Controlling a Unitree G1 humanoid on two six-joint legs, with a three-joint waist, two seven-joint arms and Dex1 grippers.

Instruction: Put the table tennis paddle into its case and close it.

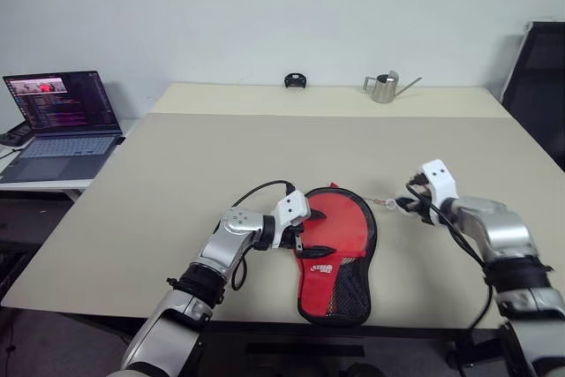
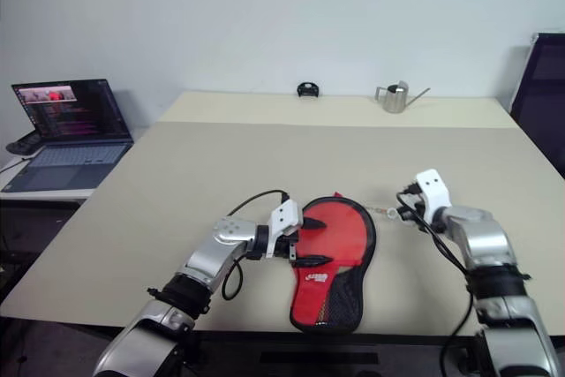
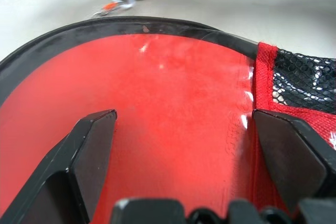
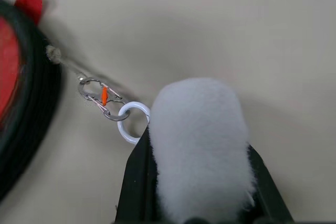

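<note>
Beige table lies broad around the case near its front edge; left gripper jaws wide over it, right gripper pinching a white pom-pom.

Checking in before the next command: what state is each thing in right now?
Case: flat on the table, red side up.
Zip pull: clip and white ring stretched out from the case rim.
Left gripper: open, fingers over the case.
Right gripper: shut on a white fluffy pom-pom on the ring.
Laptop: open, screen lit.
</note>
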